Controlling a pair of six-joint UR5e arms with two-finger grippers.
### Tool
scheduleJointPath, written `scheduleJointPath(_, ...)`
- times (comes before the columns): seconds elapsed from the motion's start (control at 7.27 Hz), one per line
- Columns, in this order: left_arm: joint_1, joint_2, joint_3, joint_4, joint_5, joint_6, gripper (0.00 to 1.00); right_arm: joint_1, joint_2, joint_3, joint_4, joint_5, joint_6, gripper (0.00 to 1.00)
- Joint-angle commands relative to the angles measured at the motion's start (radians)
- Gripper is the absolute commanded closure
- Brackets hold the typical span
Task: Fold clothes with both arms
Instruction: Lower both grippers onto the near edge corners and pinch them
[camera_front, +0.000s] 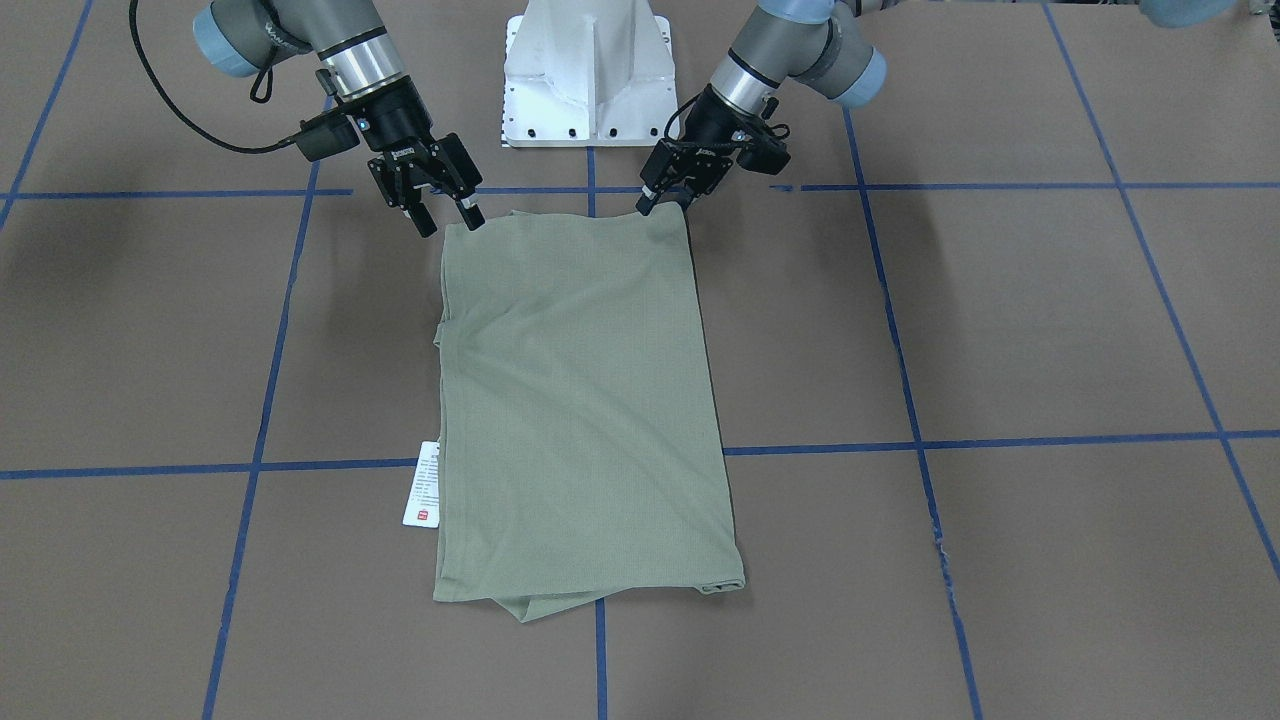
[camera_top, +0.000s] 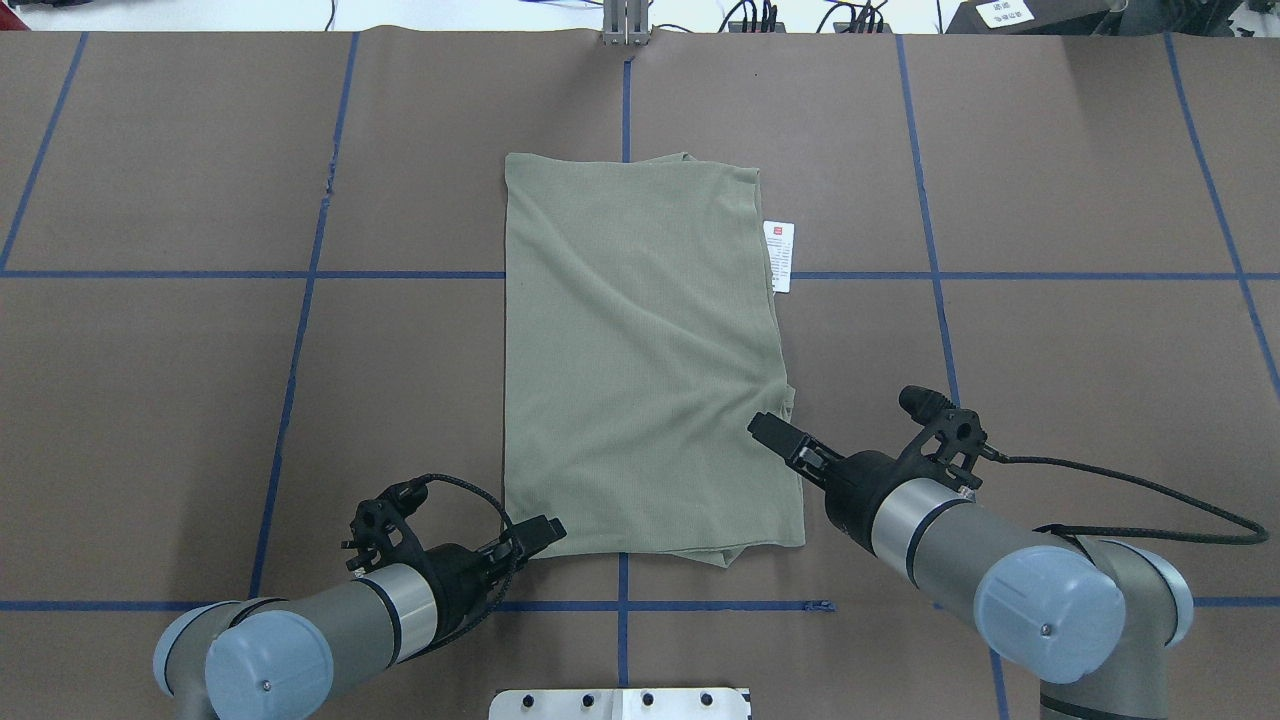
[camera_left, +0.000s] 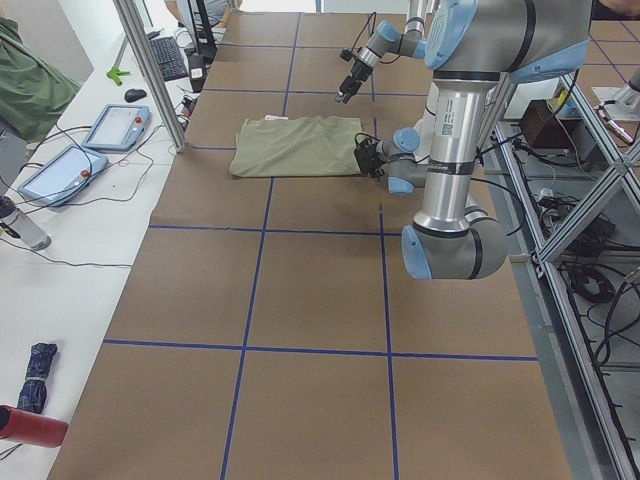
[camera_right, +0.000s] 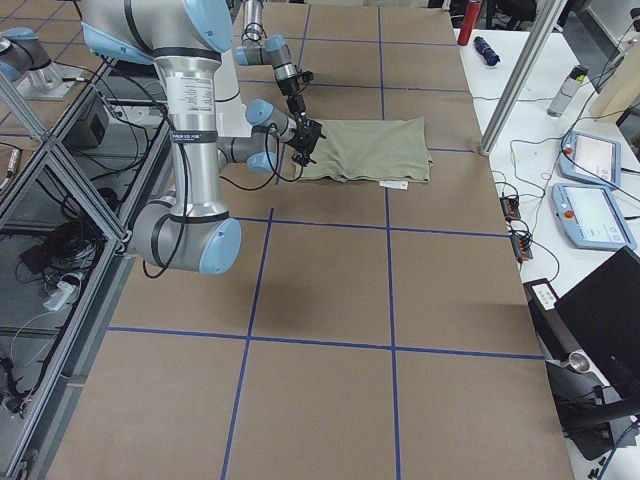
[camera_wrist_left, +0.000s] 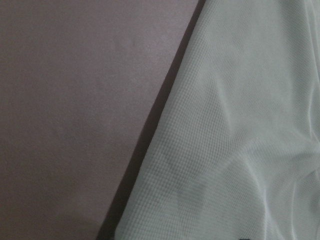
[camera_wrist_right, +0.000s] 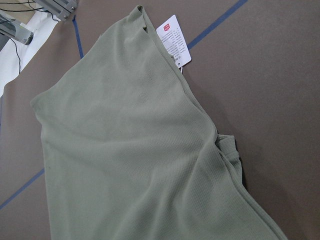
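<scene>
The sage-green shirt (camera_front: 580, 400) lies flat on the brown table, folded into a long rectangle, and also shows in the overhead view (camera_top: 640, 350). Its white hang tag (camera_front: 425, 485) with a red mark sticks out from the far side edge (camera_top: 779, 256). My left gripper (camera_front: 665, 200) is low at the shirt's near corner on my left (camera_top: 545, 530), its jaws wide apart. Its wrist view shows only cloth (camera_wrist_left: 240, 125) and table, close up. My right gripper (camera_front: 447, 217) is open and empty, raised above the shirt's near right corner (camera_top: 775, 432). Its wrist view looks down on the shirt (camera_wrist_right: 125, 150) and tag (camera_wrist_right: 173, 39).
The white pedestal base (camera_front: 590, 80) stands just behind the shirt's near edge. Blue tape lines (camera_front: 1000, 440) grid the table. Past the table's far edge, a white bench holds tablets (camera_left: 115, 125), cables and bottles (camera_left: 30, 425). A metal frame post (camera_left: 150, 70) stands there.
</scene>
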Motion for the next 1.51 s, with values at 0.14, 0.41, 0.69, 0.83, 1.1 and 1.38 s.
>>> scheduleJointPath(0.14, -0.001, -0.005, 0.005, 0.000, 0.007, -0.001, 0.57, -0.006, 0.003, -0.003, -0.002, 0.000, 0.000, 0.00)
scheduleJointPath(0.41, -0.002, -0.005, 0.005, 0.000, 0.007, -0.001, 0.84, -0.026, 0.006, -0.012, -0.002, -0.009, 0.000, 0.00)
scheduleJointPath(0.69, -0.002, -0.003, 0.005, -0.001, 0.007, 0.003, 1.00, -0.048, 0.039, -0.005, -0.096, -0.048, 0.067, 0.01)
scheduleJointPath(0.83, -0.002, -0.003, 0.004, -0.001, 0.007, 0.003, 1.00, -0.052, 0.090, -0.003, -0.211, -0.046, 0.139, 0.03)
scheduleJointPath(1.1, -0.002, -0.003, 0.004, -0.001, 0.007, 0.003, 1.00, -0.087, 0.157, -0.016, -0.392, -0.038, 0.292, 0.24)
scheduleJointPath(1.38, -0.001, -0.006, 0.002, -0.001, 0.007, 0.003, 1.00, -0.106, 0.171, -0.058, -0.425, -0.037, 0.298, 0.24)
